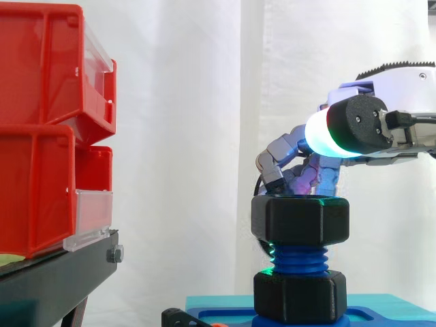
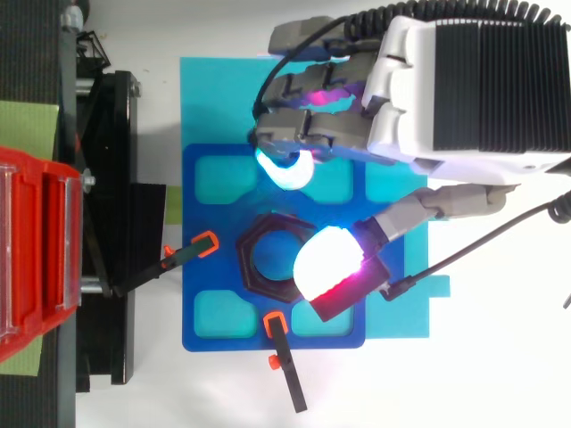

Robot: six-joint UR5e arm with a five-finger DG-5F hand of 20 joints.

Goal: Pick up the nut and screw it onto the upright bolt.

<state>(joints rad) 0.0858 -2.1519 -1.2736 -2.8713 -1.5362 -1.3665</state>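
Nut [image 1: 300,221]: large black hexagonal piece, matte, most likely printed or moulded plastic, so I judge it light, stiff and not fragile, with a fairly grippy surface. It sits level on the top turns of the upright blue bolt [image 1: 300,259], with bare coarse thread showing beneath it down to a second black hex block [image 1: 300,296], possibly the bolt's head or a lock nut; the side view does not settle which. From above, the bolt's blue end [image 2: 272,257] shows through the nut's bore. The bolt stands in a blue fixture plate [image 2: 201,321] on a teal mat [image 2: 205,98], held by orange-tipped clamps [image 2: 205,242]. Hand [image 2: 473,80] hangs just over and behind the nut; it does not have hold of the nut. Best hold, in my judgement: across two opposite flats near the upper rim, keeping the nut level so the coarse thread does not cross. Red bins [image 1: 41,136] stand well apart. No legible brand, label or writing on any part.
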